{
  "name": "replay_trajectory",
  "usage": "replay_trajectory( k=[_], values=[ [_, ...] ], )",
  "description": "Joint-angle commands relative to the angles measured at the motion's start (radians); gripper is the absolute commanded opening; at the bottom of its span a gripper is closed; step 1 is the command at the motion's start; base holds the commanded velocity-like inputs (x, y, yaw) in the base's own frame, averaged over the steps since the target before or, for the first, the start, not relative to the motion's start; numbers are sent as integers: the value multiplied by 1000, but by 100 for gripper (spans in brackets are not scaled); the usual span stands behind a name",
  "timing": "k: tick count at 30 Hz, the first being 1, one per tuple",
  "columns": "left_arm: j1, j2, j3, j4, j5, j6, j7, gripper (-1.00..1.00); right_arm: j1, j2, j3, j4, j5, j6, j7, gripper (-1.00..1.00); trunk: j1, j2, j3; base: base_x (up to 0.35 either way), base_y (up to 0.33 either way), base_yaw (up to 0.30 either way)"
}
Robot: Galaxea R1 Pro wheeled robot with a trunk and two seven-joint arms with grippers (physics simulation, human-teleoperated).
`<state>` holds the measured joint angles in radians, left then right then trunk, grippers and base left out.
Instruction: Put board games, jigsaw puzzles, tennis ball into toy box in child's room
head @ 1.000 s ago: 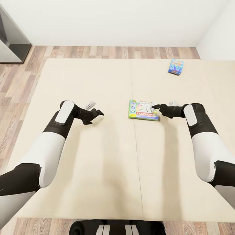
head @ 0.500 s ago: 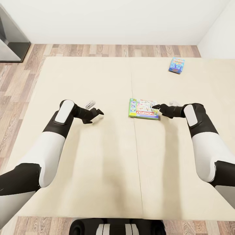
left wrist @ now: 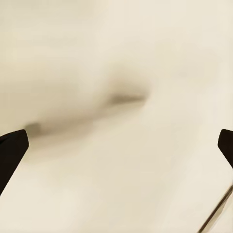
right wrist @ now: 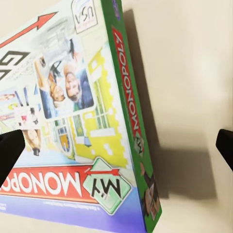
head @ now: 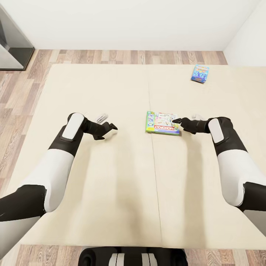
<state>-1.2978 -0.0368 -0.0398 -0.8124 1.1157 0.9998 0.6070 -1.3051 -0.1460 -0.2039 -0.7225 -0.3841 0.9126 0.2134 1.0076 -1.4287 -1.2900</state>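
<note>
A green Monopoly board game (head: 162,124) lies flat on the beige bed (head: 122,177), near its middle. My right gripper (head: 176,120) hovers at the box's right edge, open; in the right wrist view its black fingertips (right wrist: 10,150) straddle the box (right wrist: 73,121) and the bare bed beside it. A second, blue board game (head: 200,73) rests at the bed's far right. My left gripper (head: 112,128) hangs open over bare bed, well left of the Monopoly box, with its dark fingertips (left wrist: 12,148) spread wide in the left wrist view.
Wooden floor (head: 22,88) runs along the bed's left and far sides. A grey cabinet (head: 13,44) stands at the far left against the white wall (head: 133,22). A seam (head: 155,184) runs down the bed's middle.
The view shifted slightly a second ago, with the camera. Both arms and the two board games have stayed put over the last half second.
</note>
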Motion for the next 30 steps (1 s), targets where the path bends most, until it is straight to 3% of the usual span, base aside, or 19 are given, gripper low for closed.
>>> replay_trajectory(
  k=[1, 12, 30],
  values=[
    [0, 0, -1, 15, 19, -3, 10, 100, 0, 0, -3, 0, 15, 5, 9, 100, 6, 0, -1, 0, 0, 0],
    [0, 0, -1, 15, 19, -3, 10, 100, -1, 0, -3, 0, 15, 5, 9, 100, 6, 0, -1, 0, 79, 0],
    [3, 0, -3, 15, 19, -4, 9, 100, 2, -1, -4, 0, 15, 2, 9, 100, 6, 0, -1, 0, 249, 0]
  ],
)
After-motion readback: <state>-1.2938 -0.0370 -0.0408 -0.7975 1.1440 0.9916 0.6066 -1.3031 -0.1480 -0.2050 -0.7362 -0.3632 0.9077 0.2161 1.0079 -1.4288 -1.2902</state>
